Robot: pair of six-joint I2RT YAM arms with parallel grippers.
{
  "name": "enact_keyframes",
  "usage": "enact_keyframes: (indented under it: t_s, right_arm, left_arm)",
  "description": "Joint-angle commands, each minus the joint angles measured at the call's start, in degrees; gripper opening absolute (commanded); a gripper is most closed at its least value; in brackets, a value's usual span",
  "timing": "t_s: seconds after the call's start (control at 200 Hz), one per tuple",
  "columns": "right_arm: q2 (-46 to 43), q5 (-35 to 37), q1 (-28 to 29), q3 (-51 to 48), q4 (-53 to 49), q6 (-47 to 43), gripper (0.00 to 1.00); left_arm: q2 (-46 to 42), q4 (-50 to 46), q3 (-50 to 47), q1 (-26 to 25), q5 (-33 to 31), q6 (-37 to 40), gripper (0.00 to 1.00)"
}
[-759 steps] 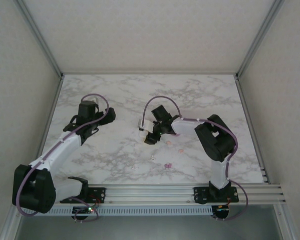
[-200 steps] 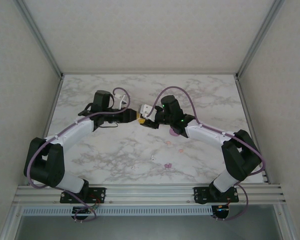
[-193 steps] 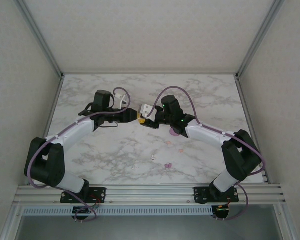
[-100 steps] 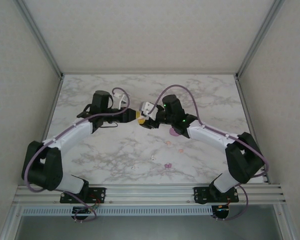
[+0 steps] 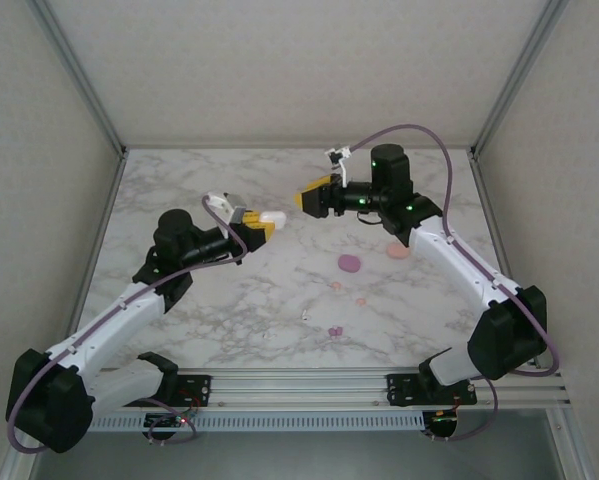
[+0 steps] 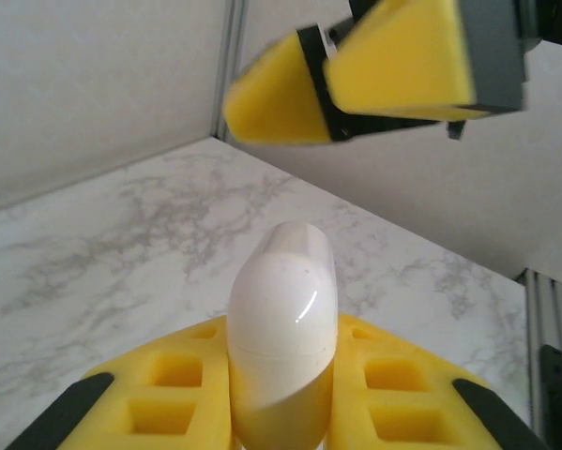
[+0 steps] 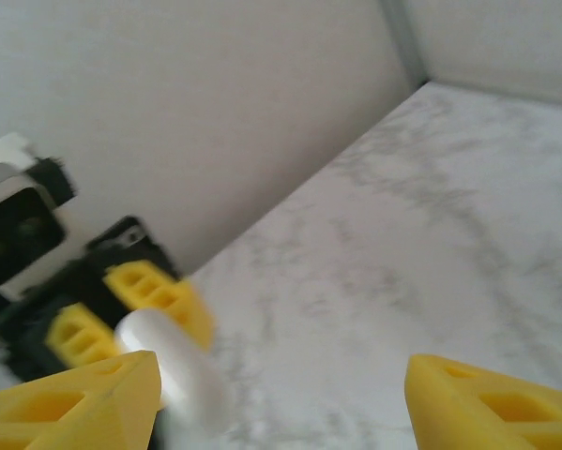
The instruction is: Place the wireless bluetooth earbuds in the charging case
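- left claw (image 5: pixel 251 224) is up in the air over the left-middle of the table (image 5: pixel 179 180), aimed toward the centre, its yellow pads squeezed onto the white case (image 6: pixel 281 319)
- the white case is a smooth pebble with a thin seam across it and the lid closed; it sticks out past the pads, with its rounded tip pointing at the other claw
- white bud (image 5: pixel 305 317) lies loose on the marble near the front middle, well apart from the held case
- right claw (image 5: pixel 312 198) hangs over the far-middle of the table facing the left one, fingers spread wide and nothing between them; there's a clear gap between it and the tip of the white case, no touching
- its own camera shows the case as a blurry white blob just beside its left finger
- purple buds (image 5: pixel 334 331) sit on the table near the front edge, just right of the white bud; too small to tell how many
- pink buds (image 5: pixel 336 286), two of them, lie near each other on the marble a bit farther back
- purple case (image 5: pixel 350 263) lies flat on the table just behind the pink buds
- peach case (image 5: pixel 399 251) is on the table to the right of the purple one, near it but apart, close by the right arm
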Motion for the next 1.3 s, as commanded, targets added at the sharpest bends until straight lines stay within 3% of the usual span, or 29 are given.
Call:
enact_keyframes:
  t_s: [0.0,0.13,0.461,0.776,1.296]
  right_arm:
    - [-1.0,-7.4,1.8,2.8,-5.8,3.4,0.7]
    - [-1.1,-5.0,3.3,4.2,-9.8,1.6,0.7]
    - [0.9,-1.9,4.6,6.0,-11.1,1.0,0.69]
    - [3.9,3.3,4.6,8.8,-10.5,3.1,0.66]
    - [6.6,3.5,4.5,13.1,-9.0,4.0,0.67]
  left_arm:
    - [0.6,8.6,-0.2,-0.9,-2.0,2.1,0.07]
    - [1.8,15.6,-1.6,-1.5,-3.3,-1.0,0.07]
    - [2.9,20.6,-2.6,-2.2,-2.4,-4.2,0.06]
    - [1.7,21.5,-3.1,-2.5,-1.2,-4.5,0.05]
    - [-0.2,21.2,-4.7,-2.5,-3.1,-4.0,0.05]
